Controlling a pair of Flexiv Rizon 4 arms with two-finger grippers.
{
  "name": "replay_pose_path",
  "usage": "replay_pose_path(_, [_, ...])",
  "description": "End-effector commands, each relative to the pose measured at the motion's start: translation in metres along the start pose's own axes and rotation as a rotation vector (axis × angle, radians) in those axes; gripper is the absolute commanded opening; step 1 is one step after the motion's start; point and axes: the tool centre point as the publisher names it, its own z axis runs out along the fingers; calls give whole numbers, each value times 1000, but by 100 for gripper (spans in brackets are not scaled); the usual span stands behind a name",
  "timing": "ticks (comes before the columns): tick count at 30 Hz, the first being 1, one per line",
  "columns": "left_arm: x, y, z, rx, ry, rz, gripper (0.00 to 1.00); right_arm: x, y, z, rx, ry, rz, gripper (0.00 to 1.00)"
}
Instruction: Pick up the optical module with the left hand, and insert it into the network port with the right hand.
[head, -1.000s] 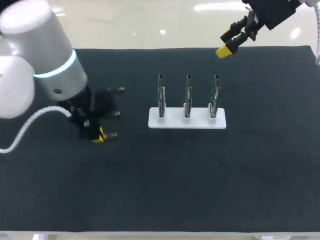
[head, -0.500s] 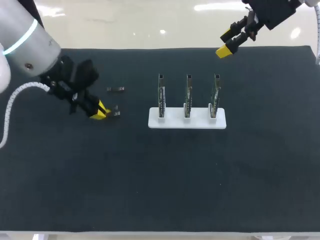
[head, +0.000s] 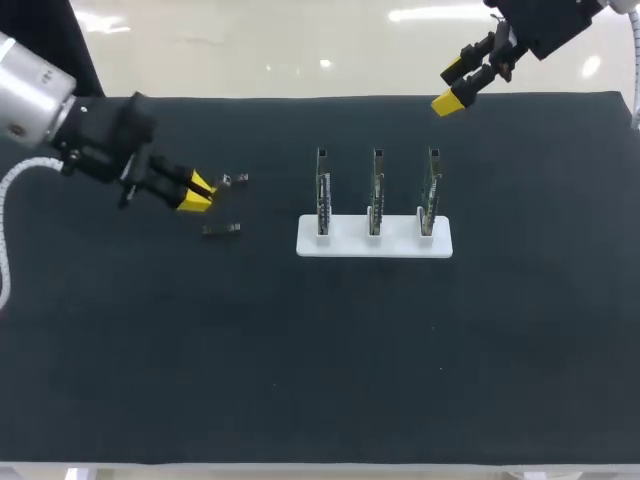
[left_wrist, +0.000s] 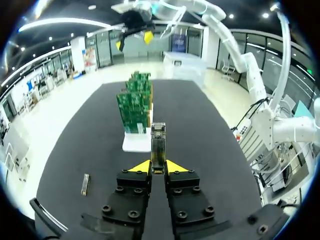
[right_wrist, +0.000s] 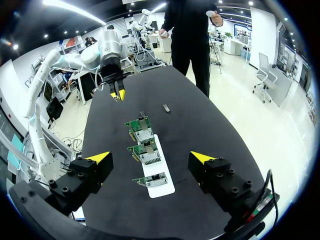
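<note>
Holding the optical module (left_wrist: 158, 145) between narrow-set fingers: left gripper (head: 197, 190), at ten o'clock from the white stand (head: 373, 238) of three upright boards (head: 376, 190). Second module (head: 221, 229) flat on the mat (head: 400, 350), at that gripper's five o'clock. Right gripper (head: 452, 86): fingers wide apart, at the stand's one o'clock.

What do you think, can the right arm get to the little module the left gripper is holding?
Probably yes. The right gripper hangs open up high, and the optical module sticks out free ahead of the left gripper. Only the circuit boards stand between, seemingly low enough to pass over.
</note>
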Motion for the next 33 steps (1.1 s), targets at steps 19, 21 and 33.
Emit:
replay_pose_path(19, [-3, 4, -4, -7, -283, 20, 0, 0, 0, 0, 1, 0, 0, 100])
replay_pose_path(21, [-1, 7, -6, 1, -324, 39, 0, 0, 0, 0, 1, 0, 0, 100])
replay_pose_path(33, [-66, 21, 5, 5, -678, 103, 0, 0, 0, 0, 1, 0, 0, 100])
